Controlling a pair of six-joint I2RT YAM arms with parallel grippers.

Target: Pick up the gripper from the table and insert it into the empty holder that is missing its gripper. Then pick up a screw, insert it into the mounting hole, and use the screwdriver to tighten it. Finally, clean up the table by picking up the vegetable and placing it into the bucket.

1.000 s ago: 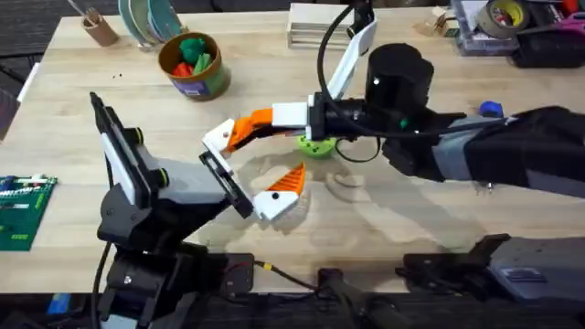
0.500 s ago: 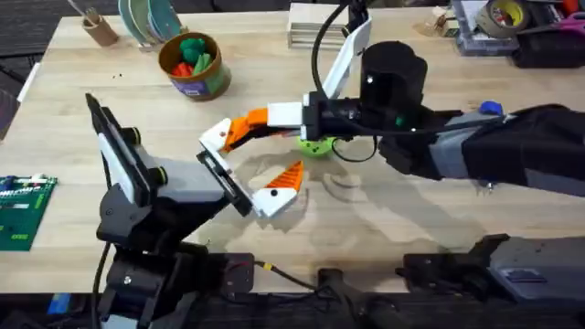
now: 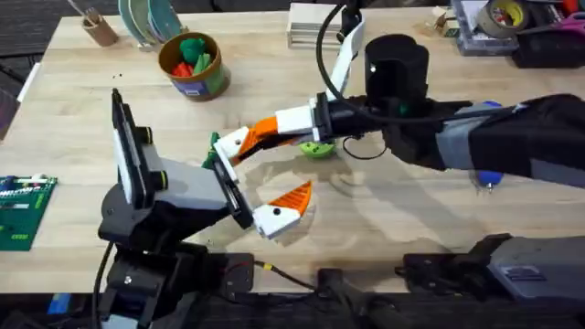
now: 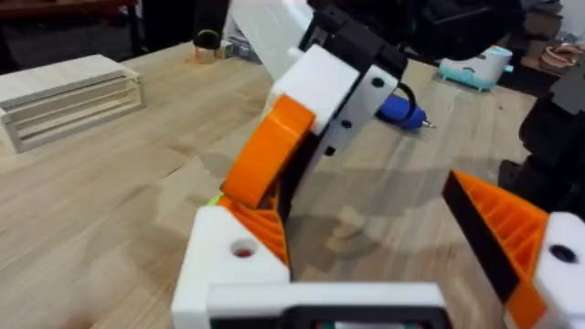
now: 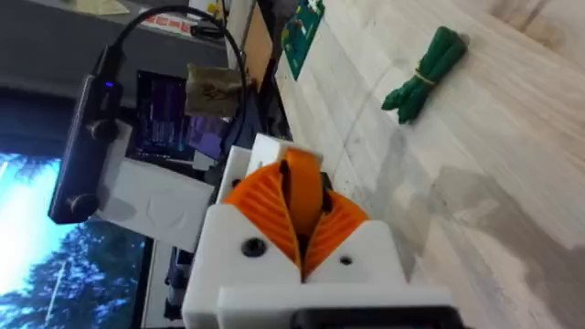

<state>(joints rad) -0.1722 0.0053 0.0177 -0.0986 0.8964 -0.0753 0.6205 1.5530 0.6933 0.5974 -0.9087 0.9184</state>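
Observation:
My right gripper (image 3: 239, 139) reaches in from the right, shut on the orange ribbed gripper (image 5: 303, 185). It holds that tip against the white holder (image 3: 228, 146) on my left arm's jaw, where the tip (image 4: 260, 224) sits at the mount. My left gripper (image 3: 263, 172) stands open, its other finger carrying an orange pad (image 3: 294, 194). The green vegetable (image 5: 425, 66) lies on the table just beyond the holder (image 3: 212, 146). The blue screwdriver (image 4: 398, 108) lies farther right. The bucket (image 3: 192, 64) stands at the back left with toys inside. The screw is out of view.
A round green disc (image 3: 317, 148) lies under the right arm's wrist. A tan cup (image 3: 99, 29) and a wooden stack (image 3: 315, 23) stand along the back edge. A green circuit board (image 3: 23, 210) lies at the left edge, and boxes (image 3: 498, 23) sit at the back right.
My left gripper has swung slightly right and toward the front, and its holder still meets the right gripper's orange tip. The right arm shifted slightly back. The vegetable now shows beside the left jaw.

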